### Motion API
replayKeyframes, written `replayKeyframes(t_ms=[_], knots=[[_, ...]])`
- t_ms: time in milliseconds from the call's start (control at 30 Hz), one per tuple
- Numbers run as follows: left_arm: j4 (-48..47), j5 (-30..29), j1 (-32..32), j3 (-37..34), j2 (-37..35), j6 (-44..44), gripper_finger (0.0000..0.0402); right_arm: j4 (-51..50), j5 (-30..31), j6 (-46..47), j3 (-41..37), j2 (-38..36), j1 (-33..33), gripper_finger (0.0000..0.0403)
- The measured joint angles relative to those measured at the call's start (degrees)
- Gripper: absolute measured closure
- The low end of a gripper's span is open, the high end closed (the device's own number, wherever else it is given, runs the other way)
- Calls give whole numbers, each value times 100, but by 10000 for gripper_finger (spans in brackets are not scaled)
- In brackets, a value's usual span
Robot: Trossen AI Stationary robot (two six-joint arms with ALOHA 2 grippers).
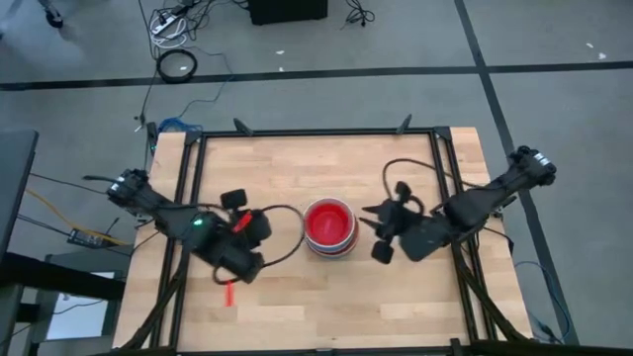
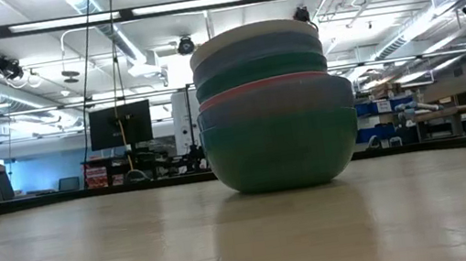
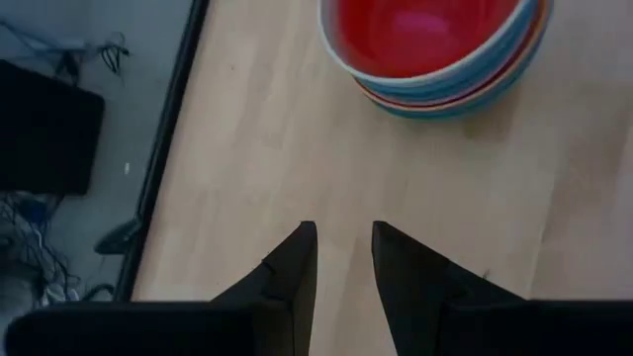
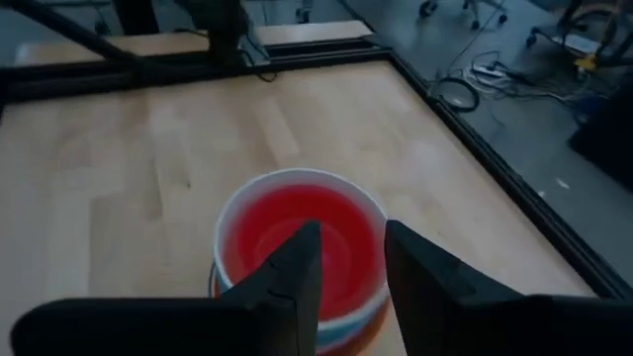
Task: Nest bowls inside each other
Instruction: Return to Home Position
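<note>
In the high view the stack (image 1: 332, 247) of nested bowls is seen near the middle of the desk (image 1: 297, 307), with a red bowl (image 1: 328, 222) uppermost. The left gripper (image 1: 261, 229) is held just beside it on one side and the right gripper (image 1: 374, 229) just beside it on the other, neither touching it. In the low view the stack is shown standing upright on a teal bowl (image 2: 281, 156), several rims banded above it and no gripper in sight; a workshop with a monitor (image 2: 120, 124) and ceiling lights is seen behind. In the left wrist view the left fingers (image 3: 295, 272) are set a little apart with nothing between them, the stack lying ahead on bare wood. In the right wrist view the right fingers (image 4: 297, 267) are likewise slightly apart and empty, poised over the red bowl's near rim. The bowls are judged to be light, stiff, smooth plastic, unlikely to break but apt to slip. A single one would best be pinched at the rim, while the whole stack should be taken by the lowest bowl, lest the upper ones lift out. The desk is pale planked wood, flat and matt, edged by a dark frame (image 1: 316, 132); grey floor with cables (image 1: 178, 64) is seen beyond.
</note>
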Motion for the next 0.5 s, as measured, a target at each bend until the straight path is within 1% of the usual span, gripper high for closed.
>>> replayKeyframes(t_ms=[100,200,267,333,400,433,500], knots=[[-110,-314,-233,-121,-253,-233,293,-320,131,319,0,-267,182,303],[51,-786,-514,-421,-644,-420,293,-224,-18,224,0,-533,270,303],[387,-1132,-682,-688,-975,-402,293,-30,-218,-184,0,-692,305,304],[790,-1519,-866,-1037,-1368,-220,293,315,-450,-842,0,-827,317,303],[949,-2001,-1025,-1378,-1705,-247,293,749,-674,-1495,0,-917,369,303],[979,-2111,-1077,-1519,-1841,-385,293,1049,-694,-1571,0,-940,413,303],[998,-2009,-1151,-1718,-2057,-703,293,1506,-707,-1610,0,-966,470,303]])
